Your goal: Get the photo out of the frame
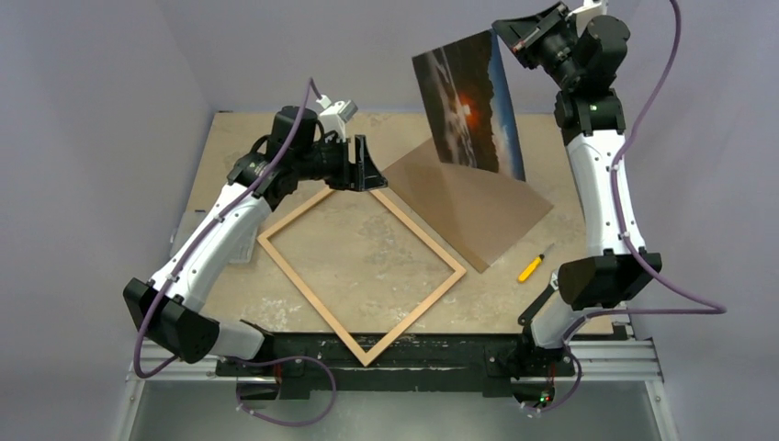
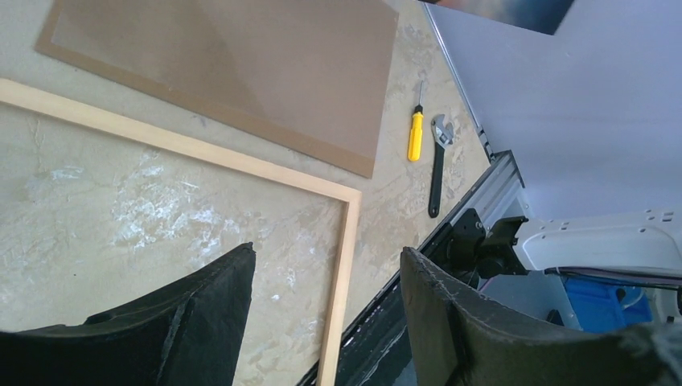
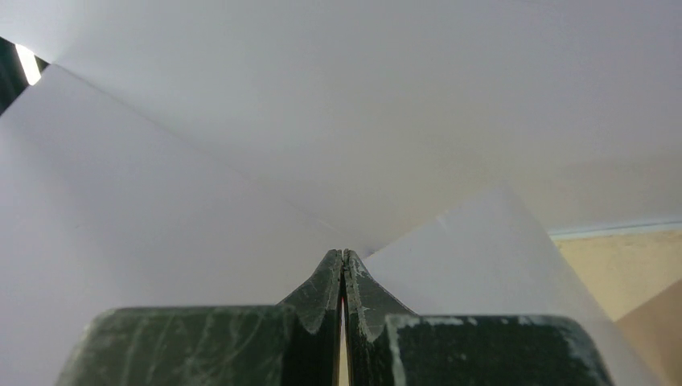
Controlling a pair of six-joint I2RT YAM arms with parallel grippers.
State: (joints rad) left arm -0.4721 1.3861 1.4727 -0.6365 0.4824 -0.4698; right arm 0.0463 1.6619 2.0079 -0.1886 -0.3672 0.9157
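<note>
The photo (image 1: 468,106), a dark sunset print, hangs tilted in the air above the back of the table. My right gripper (image 1: 503,32) is shut on its upper right corner. In the right wrist view the jaws (image 3: 344,253) are pressed together on a thin edge, and the print's pale back (image 3: 499,265) spreads away to the right. The frame (image 1: 312,301), thin light wood, lies flat on the table as a diamond with nothing in it. My left gripper (image 1: 367,179) hovers open over the frame's far corner, holding nothing. In the left wrist view the gripper (image 2: 328,249) stands above one frame rail (image 2: 185,145).
A plain brown backing board (image 1: 478,207) lies flat on the table to the right of the frame, under the raised print. A yellow screwdriver (image 1: 532,266) and a black wrench (image 2: 438,161) lie near the table's right edge, by the right arm.
</note>
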